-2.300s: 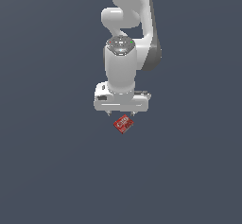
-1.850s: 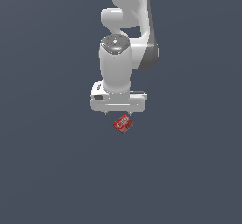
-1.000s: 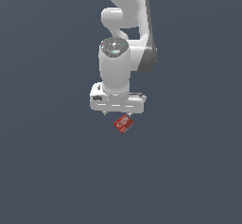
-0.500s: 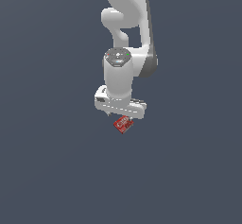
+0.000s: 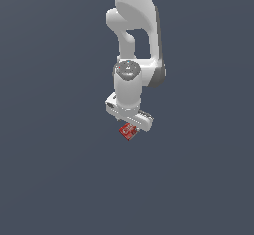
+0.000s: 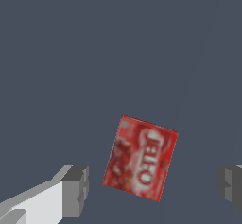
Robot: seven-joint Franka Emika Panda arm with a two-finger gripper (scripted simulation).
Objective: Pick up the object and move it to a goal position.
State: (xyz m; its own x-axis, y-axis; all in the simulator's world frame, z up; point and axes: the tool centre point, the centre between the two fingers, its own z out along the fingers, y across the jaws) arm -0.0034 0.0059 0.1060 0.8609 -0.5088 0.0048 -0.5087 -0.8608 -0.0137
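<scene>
We see the white Panda arm (image 5: pixel 133 40) reaching down over a plain slate-grey bench (image 5: pixel 54 169), its end effector (image 5: pixel 129 119) poised directly above the small red box (image 5: pixel 128 130), which lies flat on the surface with its whitish printed label facing up. In the exterior view the box peeks out just below the end effector's white crossbar, set at a diagonal. In the wrist view we find the red box (image 6: pixel 140 158) lying between the two grey fingertips (image 6: pixel 76 191), apart from both, its edges skewed to the line that joins them. The end effector (image 6: pixel 153 187) stands wide open, gripping nothing, with clear bench showing on either side of the box
</scene>
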